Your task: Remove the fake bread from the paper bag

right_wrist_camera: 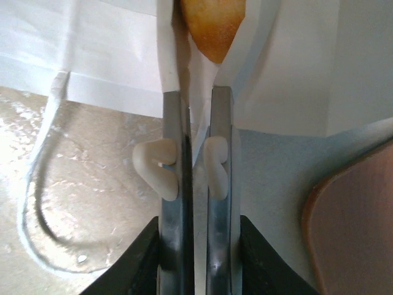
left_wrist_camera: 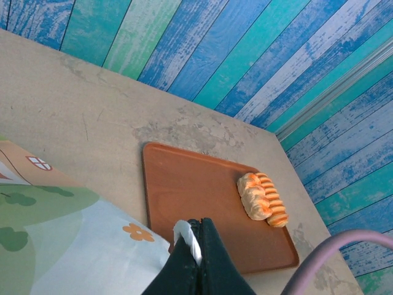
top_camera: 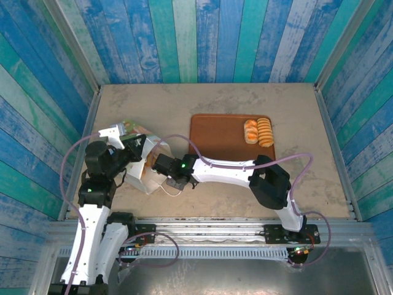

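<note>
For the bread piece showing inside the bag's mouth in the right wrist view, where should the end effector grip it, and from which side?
Grip the fake bread by its rounded near tip, the part showing between folds of the paper bag. Come straight in through the mouth, along the line the right end effector points, one jaw each side; paper covers its other sides.

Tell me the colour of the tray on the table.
The tray is reddish brown, clearest from the top camera.

No readable text or labels anywhere.
</note>
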Controlling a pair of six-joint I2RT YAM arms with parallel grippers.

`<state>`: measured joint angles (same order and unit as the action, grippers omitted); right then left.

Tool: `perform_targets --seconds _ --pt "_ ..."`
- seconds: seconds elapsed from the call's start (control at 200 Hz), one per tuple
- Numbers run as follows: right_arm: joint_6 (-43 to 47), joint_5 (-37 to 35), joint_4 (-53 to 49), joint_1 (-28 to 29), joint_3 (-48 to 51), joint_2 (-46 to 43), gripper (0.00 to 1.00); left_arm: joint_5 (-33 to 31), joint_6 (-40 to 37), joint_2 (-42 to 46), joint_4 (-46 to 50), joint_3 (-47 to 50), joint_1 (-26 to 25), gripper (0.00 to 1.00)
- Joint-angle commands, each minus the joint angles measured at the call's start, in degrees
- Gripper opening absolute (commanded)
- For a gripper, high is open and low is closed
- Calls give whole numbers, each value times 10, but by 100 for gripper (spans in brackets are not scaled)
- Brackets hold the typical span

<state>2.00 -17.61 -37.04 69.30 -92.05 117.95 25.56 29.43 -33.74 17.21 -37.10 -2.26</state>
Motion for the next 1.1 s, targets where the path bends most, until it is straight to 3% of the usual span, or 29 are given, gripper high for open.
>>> perform_targets --seconds 0.0,0.351,0.516,0.806,0.957,1.097 --pt "-31 16 -14 3 18 -71 25 -7 6 6 -8 -2 -1 0" --pt "-114 72 -19 26 158 -245 25 -21 26 -5 -24 -1 -1 0" --pt "-170 74 -23 34 261 -369 26 -36 28 2 -20 -2 -1 0" --pt "-266 -15 -44 29 423 -614 26 -63 45 10 -37 13 -1 0" --pt "-303 -38 -55 -36 446 -677 30 -68 47 14 -46 14 -1 0" --pt "-310 49 -50 -164 440 -657 32 -62 42 20 -44 13 -1 0"
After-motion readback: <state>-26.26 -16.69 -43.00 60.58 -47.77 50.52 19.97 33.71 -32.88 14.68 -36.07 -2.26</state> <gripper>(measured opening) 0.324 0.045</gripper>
